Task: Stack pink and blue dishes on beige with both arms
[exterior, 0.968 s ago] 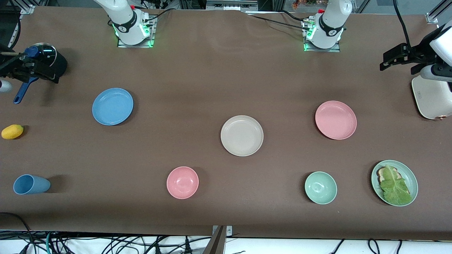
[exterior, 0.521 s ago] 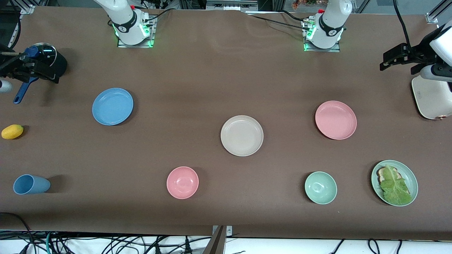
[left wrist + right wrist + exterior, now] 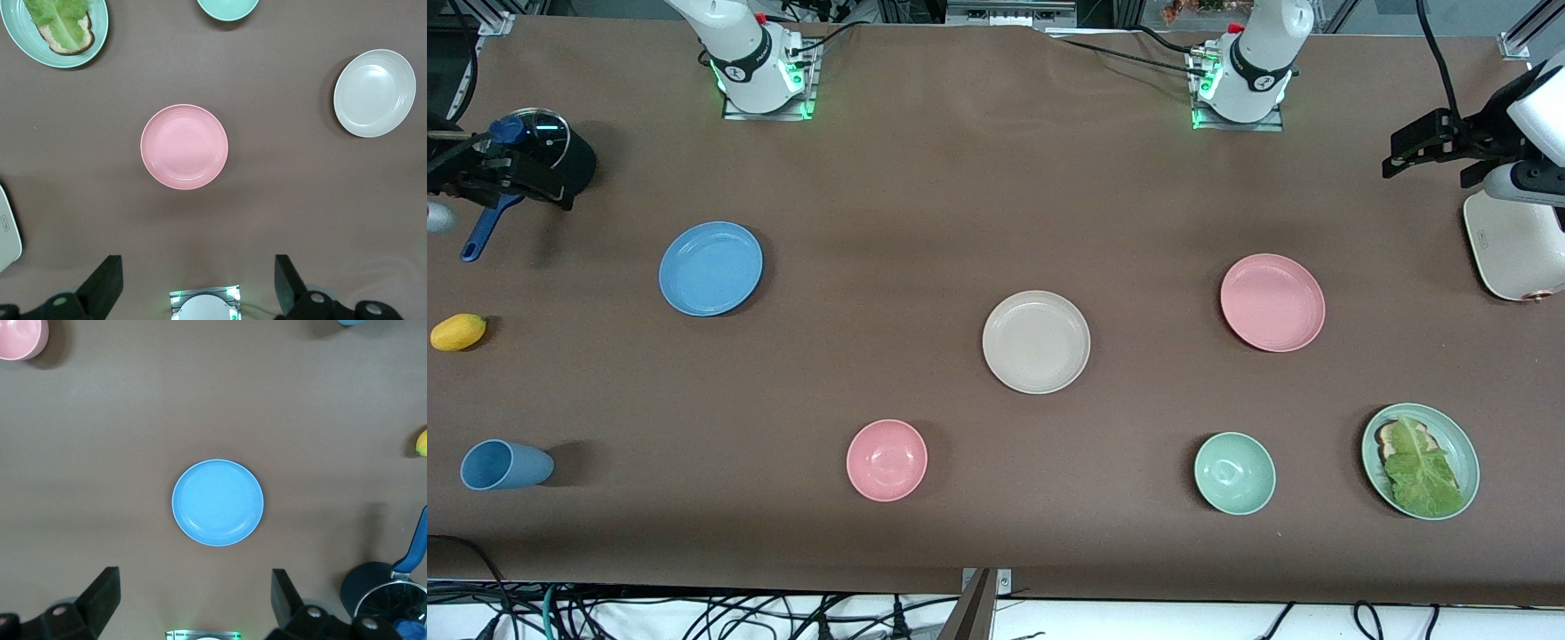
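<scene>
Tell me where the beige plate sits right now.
The beige plate lies mid-table in the front view, between the blue plate and pink plate, slightly nearer the camera than both.

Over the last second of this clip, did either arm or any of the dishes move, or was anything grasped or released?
Nothing visibly changed. The light blue round plate, the pastel pink round plate and the cream-beige round plate lie apart on the brown table as before. The left gripper hangs open over the pink plate, the right gripper open over the blue plate, neither holding anything.
</scene>
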